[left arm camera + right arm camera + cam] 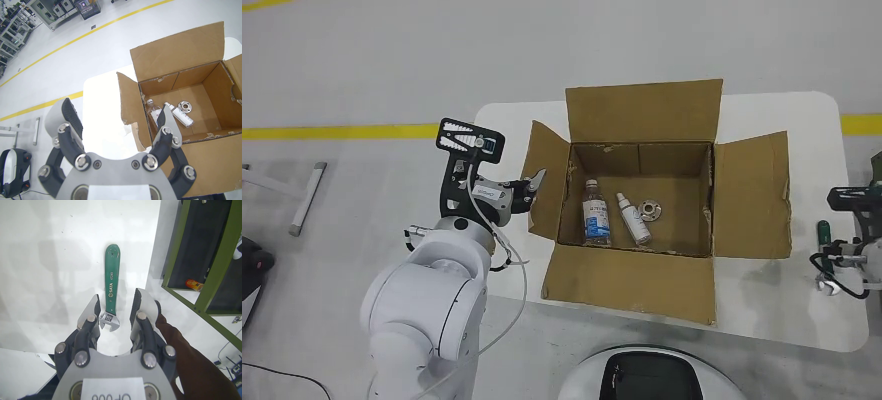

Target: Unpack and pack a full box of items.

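- The right claw (117,296) is spread open low over the worktop (47,256). The green wrench (112,279) lies between its fingers, and it holds nothing yet.
- If it shuts only on the shiny head, the wrench may tip or slip out, since the long handle sticks far out.
- The left claw (115,106) is spread wide and empty, just beside the side flap (128,98) of the box (189,56).
- It could bump that flap and push the box.
- Inside the box lie a water bottle (594,215), a spray bottle (634,220) and a metal ring (649,210).
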`<state>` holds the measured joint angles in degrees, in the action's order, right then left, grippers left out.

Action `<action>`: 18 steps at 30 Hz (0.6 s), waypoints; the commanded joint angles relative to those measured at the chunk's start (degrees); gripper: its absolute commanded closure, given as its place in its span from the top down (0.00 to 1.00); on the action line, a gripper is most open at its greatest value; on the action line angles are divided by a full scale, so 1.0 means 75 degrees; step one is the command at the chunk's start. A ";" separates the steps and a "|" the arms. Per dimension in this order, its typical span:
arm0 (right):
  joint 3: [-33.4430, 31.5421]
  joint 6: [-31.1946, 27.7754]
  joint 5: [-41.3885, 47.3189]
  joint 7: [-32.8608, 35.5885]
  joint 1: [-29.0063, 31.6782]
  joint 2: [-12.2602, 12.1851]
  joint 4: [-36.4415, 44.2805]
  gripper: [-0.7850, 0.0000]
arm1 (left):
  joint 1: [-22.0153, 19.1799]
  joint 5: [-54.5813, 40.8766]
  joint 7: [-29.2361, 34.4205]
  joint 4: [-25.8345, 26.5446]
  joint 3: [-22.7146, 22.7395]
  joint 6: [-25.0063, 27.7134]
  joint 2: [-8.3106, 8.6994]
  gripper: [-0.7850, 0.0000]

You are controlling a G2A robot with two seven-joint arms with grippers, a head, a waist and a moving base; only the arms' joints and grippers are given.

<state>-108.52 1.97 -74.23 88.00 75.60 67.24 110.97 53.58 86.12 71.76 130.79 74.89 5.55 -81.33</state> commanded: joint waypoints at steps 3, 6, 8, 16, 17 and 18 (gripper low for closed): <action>0.0072 0.0030 -0.0007 -0.0015 0.0003 -0.0016 -0.0106 0.48 | 0.0000 0.0000 0.0000 0.0000 0.0000 0.0000 0.0000 1.00; 0.0105 0.0025 0.0009 -0.0057 0.0001 -0.0029 -0.0218 0.47 | 0.0000 0.0000 0.0000 0.0000 0.0000 0.0000 0.0000 1.00; 0.0125 0.0033 0.0020 -0.0083 -0.0006 -0.0038 -0.0267 0.46 | 0.0000 0.0000 0.0000 0.0000 0.0000 0.0000 0.0000 1.00; 0.0233 0.0063 0.0010 -0.0137 -0.0033 -0.0072 -0.0406 0.36 | 0.0000 0.0000 0.0000 0.0000 0.0000 0.0000 0.0000 1.00; 0.0244 0.0063 0.0000 -0.0148 -0.0035 -0.0077 -0.0429 0.36 | 0.0000 0.0000 0.0000 0.0000 0.0000 0.0000 0.0000 1.00; 0.0253 0.0066 -0.0006 -0.0156 -0.0040 -0.0081 -0.0452 0.36 | 0.0000 0.0000 0.0000 0.0000 0.0000 0.0000 0.0000 1.00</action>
<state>-106.69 2.47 -74.21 86.90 75.33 66.66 107.75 53.58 86.12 71.76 130.79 74.89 5.55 -81.33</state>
